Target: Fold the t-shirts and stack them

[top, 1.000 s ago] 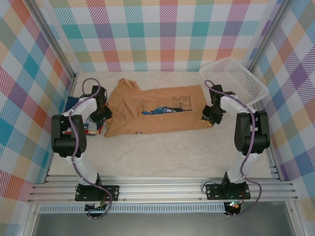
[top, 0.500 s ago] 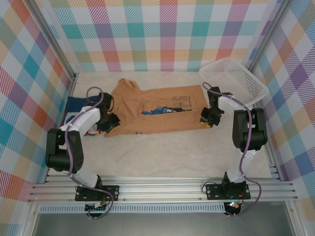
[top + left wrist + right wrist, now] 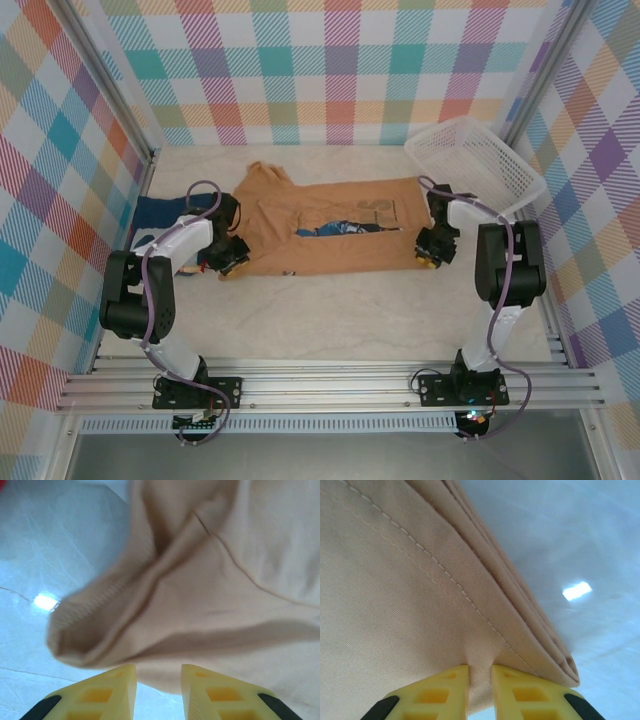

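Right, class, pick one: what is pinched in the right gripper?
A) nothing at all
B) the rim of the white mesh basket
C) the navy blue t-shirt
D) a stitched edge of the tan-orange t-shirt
D: the right wrist view shows stitched fabric of the tan-orange t-shirt running down into the narrow gap of the right gripper, which is closed on it.

The tan-orange t-shirt is matt, finely woven cloth with pale stitching along its hem. The pale surface is smooth and glossy, catching a glint at right. The tips of the right hand are smooth yellow plastic, and the basket at upper right is white plastic mesh.
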Robot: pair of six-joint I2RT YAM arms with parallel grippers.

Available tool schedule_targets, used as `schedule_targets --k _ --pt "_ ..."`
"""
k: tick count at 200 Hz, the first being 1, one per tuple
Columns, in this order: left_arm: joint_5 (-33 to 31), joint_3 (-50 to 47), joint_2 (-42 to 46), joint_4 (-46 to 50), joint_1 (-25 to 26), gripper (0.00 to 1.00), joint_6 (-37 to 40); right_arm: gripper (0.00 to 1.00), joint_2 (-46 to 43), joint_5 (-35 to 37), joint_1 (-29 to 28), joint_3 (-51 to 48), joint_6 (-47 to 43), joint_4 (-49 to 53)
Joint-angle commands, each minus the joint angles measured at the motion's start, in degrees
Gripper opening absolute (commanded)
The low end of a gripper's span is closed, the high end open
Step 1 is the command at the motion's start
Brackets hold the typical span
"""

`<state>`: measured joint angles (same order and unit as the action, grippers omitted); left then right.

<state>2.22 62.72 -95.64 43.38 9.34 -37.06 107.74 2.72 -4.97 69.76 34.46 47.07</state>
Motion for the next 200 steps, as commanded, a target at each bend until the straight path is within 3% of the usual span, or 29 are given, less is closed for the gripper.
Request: schedule_targets --k 1,47,79,117,139,170,200 --pt "-2.22 -0.77 1.26 0.65 0.01 0.30 0.43 0.19 -1.44 3.87 1.52 -3.44 1.40 4.85" --pt "-0.85 -2.25 -4.76 -2.62 -0.04 0.27 2.38 0.19 -4.63 5.51 2.03 -6.39 1.06 5.32" --pt "-6.05 -1.16 -7.87 -0.77 -1.39 0.22 3.89 0.19 -4.23 5.88 3.18 -6.26 0.14 5.40" --pt "-11.23 4.60 -7.63 2.03 -3.51 0.22 7.27 0.19 -3.23 7.10 3.48 -4.14 -2.45 5.54" --pt "-11.27 7.29 -7.92 3.49 -3.49 0.22 8.91 0.20 -2.36 6.51 3.48 -3.25 -3.85 4.48" --pt "-10.47 4.76 -1.09 5.40 -1.95 0.24 7.57 0.25 -4.68 3.75 3.17 -2.87 -5.35 3.39" --pt "-3.09 -2.41 8.79 6.59 1.01 0.31 3.08 0.30 -8.82 3.89 2.90 -2.82 -5.61 5.13"
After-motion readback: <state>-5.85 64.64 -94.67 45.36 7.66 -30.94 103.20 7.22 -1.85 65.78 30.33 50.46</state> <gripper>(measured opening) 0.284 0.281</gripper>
